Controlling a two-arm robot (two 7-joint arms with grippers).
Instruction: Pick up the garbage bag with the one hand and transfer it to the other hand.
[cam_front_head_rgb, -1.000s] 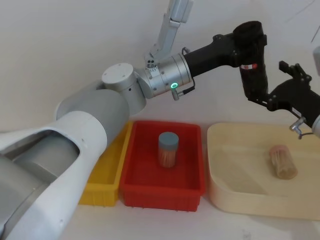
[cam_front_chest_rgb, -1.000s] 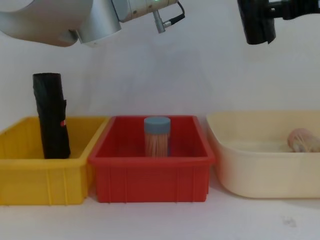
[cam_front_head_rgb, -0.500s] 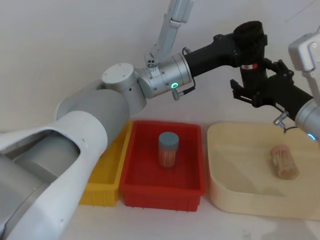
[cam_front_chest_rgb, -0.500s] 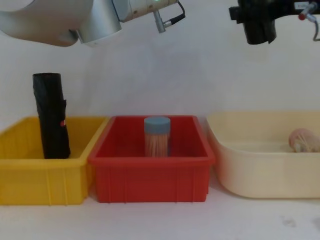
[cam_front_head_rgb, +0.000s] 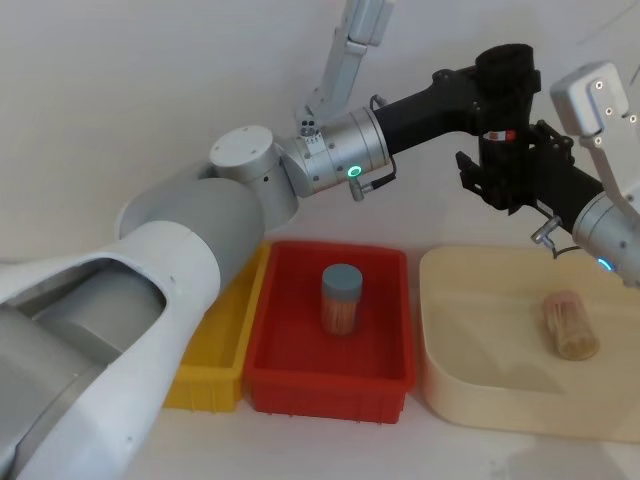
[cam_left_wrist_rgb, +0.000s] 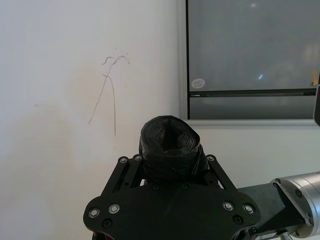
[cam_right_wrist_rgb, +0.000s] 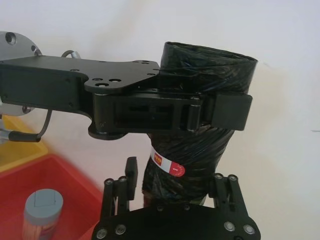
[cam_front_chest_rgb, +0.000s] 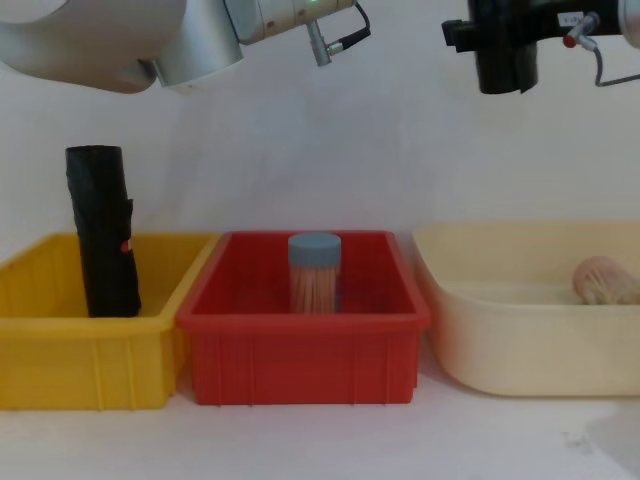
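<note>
red plastic bin (cam_front_head_rgb: 385, 385) sits nearest, and it serves as the landmark. a blue-lidded jar of sticks (cam_front_head_rgb: 341, 299) stands upright inside it. a yellow bin (cam_front_chest_rgb: 60, 350) touches its left side, with a second black roll (cam_front_chest_rgb: 102, 232) standing upright in it. a cream tray (cam_front_head_rgb: 450, 330) lies just beside the red bin's right side, holding a pale jar (cam_front_head_rgb: 568, 324) on its side.

farther back, high above the cream tray's left part, the garbage bag (cam_front_head_rgb: 503, 105) hangs upright in the air. the left gripper (cam_right_wrist_rgb: 220, 111), on the green-lit wrist, is clamped across the bag's upper part. the right gripper (cam_right_wrist_rgb: 172, 192), blue-lit, reaches in from the tray side; its fingers (cam_right_wrist_rgb: 131, 187) flank the bag's lower end below the red-and-white label (cam_right_wrist_rgb: 167, 163), and i cannot tell whether they press it.
</note>
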